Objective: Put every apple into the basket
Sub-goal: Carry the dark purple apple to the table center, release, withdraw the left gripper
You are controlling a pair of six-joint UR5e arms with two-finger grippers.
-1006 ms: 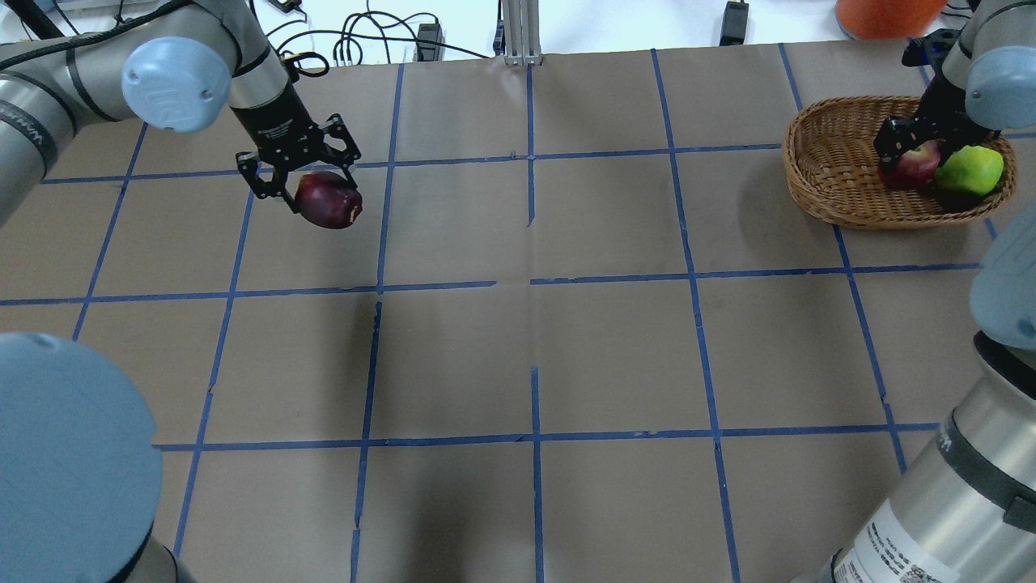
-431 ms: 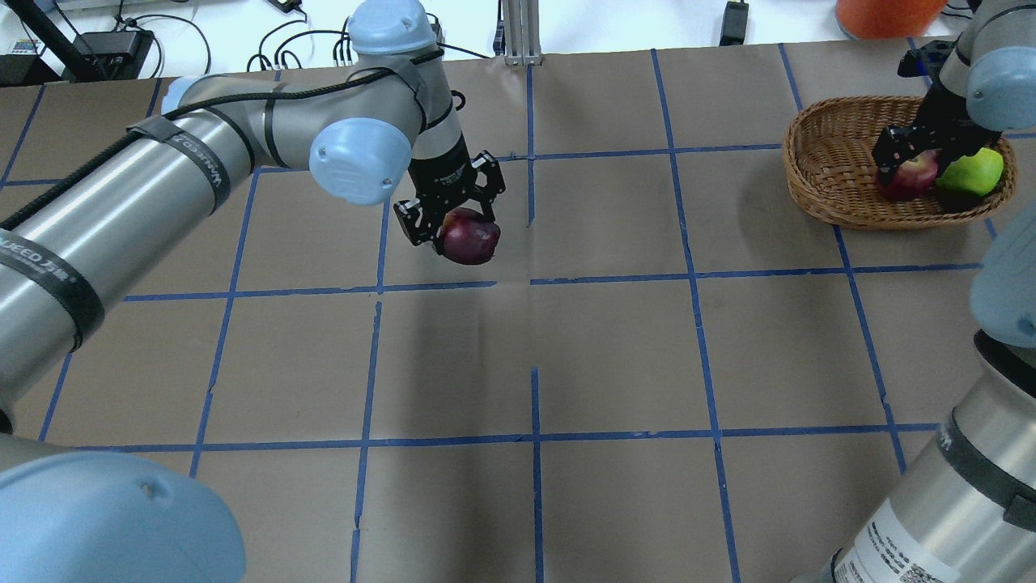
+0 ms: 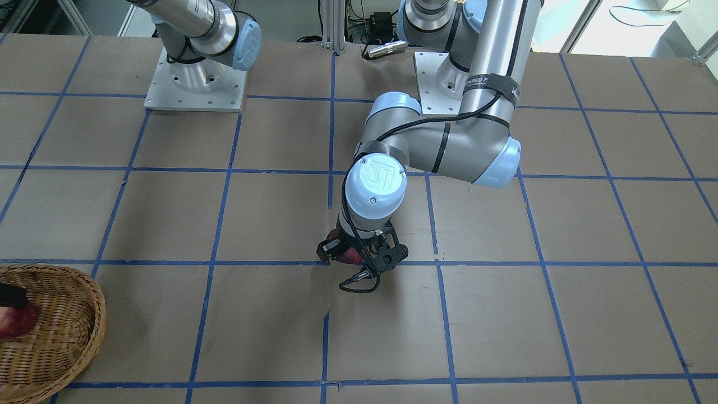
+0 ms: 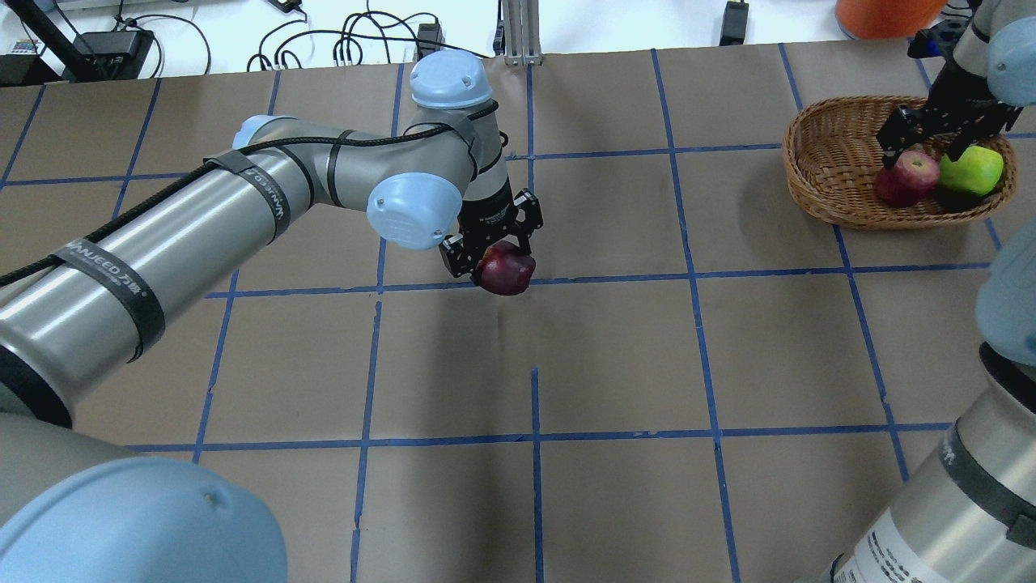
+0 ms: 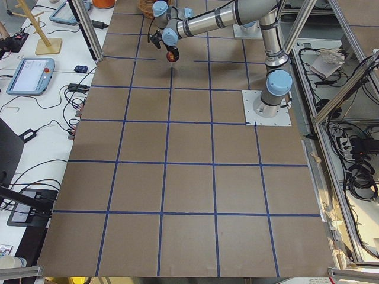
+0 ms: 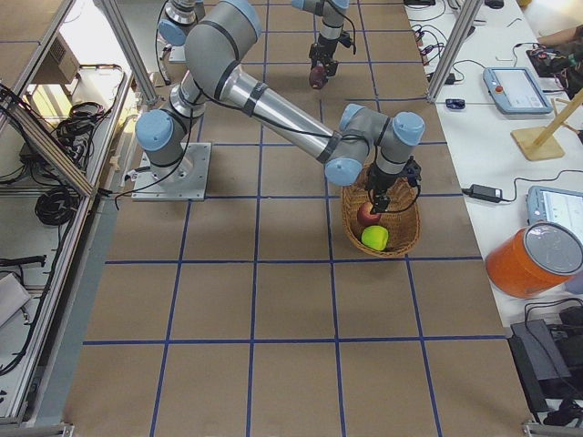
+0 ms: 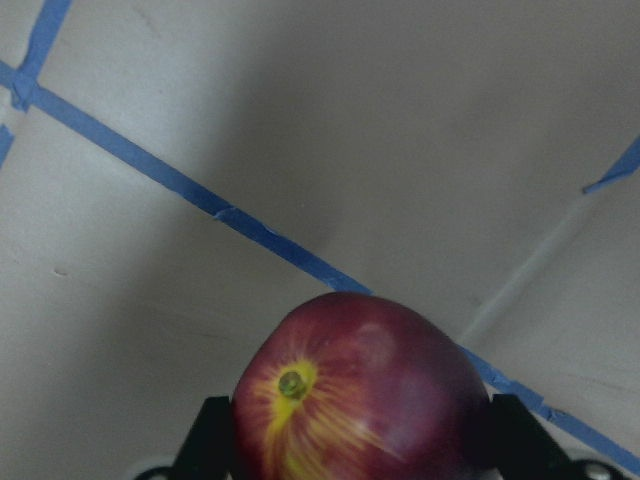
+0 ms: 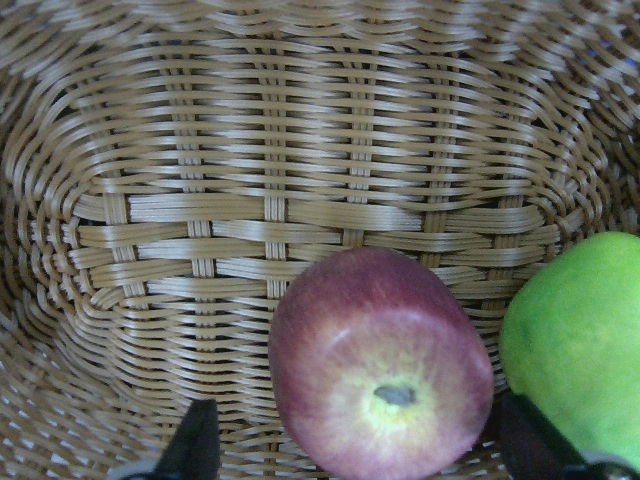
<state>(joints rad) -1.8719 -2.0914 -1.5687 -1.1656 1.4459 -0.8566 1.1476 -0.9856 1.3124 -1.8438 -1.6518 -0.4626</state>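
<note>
My left gripper (image 4: 495, 253) is shut on the dark maroon apple (image 4: 505, 270) and holds it above the table near the middle; the apple fills the bottom of the left wrist view (image 7: 360, 400). The wicker basket (image 4: 812, 129) stands at the far right. In it lie the red apple with a pale top (image 4: 906, 175) and the yellow-green apple (image 4: 971, 168), side by side. My right gripper (image 4: 931, 144) hangs open just above the red apple (image 8: 380, 370), its fingers (image 8: 200, 445) clear of it. The green apple (image 8: 580, 340) is to its right.
An orange object (image 4: 886, 12) stands behind the basket past the table's far edge. Cables (image 4: 356, 40) and a metal post (image 4: 518, 32) line the far edge. The basket also shows at the front-facing view's lower left (image 3: 73, 336).
My left arm has carried the maroon apple to the right, toward the table's middle. My right gripper has let go of the red apple and risen above it.
</note>
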